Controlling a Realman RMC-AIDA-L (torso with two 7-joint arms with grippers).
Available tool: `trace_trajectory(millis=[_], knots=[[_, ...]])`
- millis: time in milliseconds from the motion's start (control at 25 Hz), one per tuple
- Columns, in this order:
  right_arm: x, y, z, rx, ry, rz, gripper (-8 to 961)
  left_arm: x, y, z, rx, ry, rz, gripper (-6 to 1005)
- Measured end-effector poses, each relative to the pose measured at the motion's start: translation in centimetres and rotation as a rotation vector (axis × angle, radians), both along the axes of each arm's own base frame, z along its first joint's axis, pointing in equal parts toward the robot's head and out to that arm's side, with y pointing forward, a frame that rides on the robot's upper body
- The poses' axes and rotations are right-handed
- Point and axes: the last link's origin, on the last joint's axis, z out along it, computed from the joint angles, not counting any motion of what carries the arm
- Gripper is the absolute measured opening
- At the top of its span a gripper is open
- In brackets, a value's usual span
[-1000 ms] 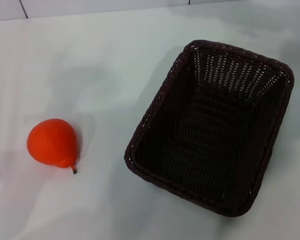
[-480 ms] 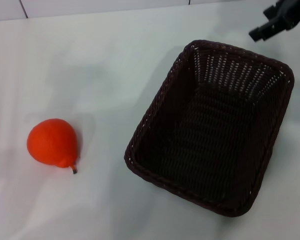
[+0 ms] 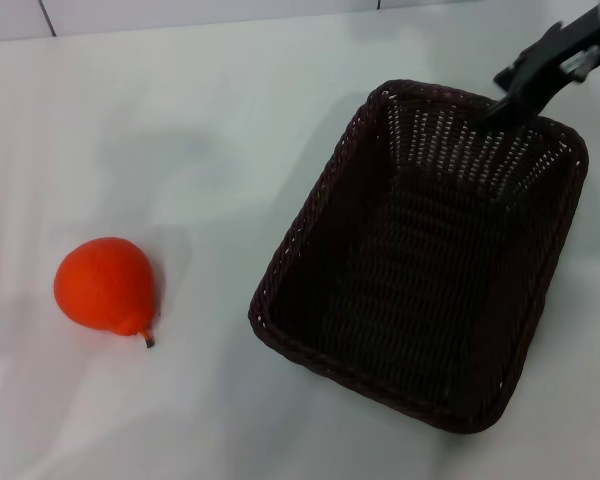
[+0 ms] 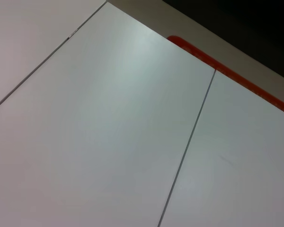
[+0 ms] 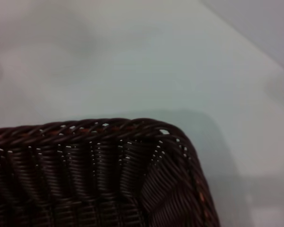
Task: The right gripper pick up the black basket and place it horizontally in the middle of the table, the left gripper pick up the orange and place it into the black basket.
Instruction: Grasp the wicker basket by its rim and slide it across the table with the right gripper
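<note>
The black basket [image 3: 302, 228] stands empty on the white table [image 3: 180, 130], right of centre, with its long side running at a slant away from me. The orange lies on the table at the left, well apart from the basket, stem toward me. My right gripper [image 3: 497, 100] comes in from the top right and hovers at the basket's far rim with its fingers apart, holding nothing. The right wrist view shows the basket's braided corner [image 5: 85, 130] close below. My left gripper is out of view.
The left wrist view shows only white panels with thin seams, a red strip [image 4: 227, 71] along their edge and a dark area beyond. A seam also runs along the table's far side [image 3: 180, 28].
My right gripper has come into view from the top right and moved down and left to the basket's far rim. The basket and the orange have not moved.
</note>
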Motion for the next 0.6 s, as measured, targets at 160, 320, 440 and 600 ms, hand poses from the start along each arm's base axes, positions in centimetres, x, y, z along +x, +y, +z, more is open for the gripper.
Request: trace_trajectory(millis=[160,320,440,600], knots=[[0.8,0.2,-2.0,-0.036,0.006,0.013,685,0.0,0.0,0.0,0.000,0.000,0.000,860],[1.1,0.2,-2.9,-0.067,0.012,0.018,680,0.0,0.0,0.0,0.000,0.000,0.001,860],[1.1,0.1,-3.0,-0.072,0.013,0.015,515,0.0,0.1,0.0,0.000,-0.001,-0.002,859],[1.1,0.0,-2.8,-0.078,0.023,-0.003,358,0.2,0.5,0.0,-0.001,0.000,-0.009,859]])
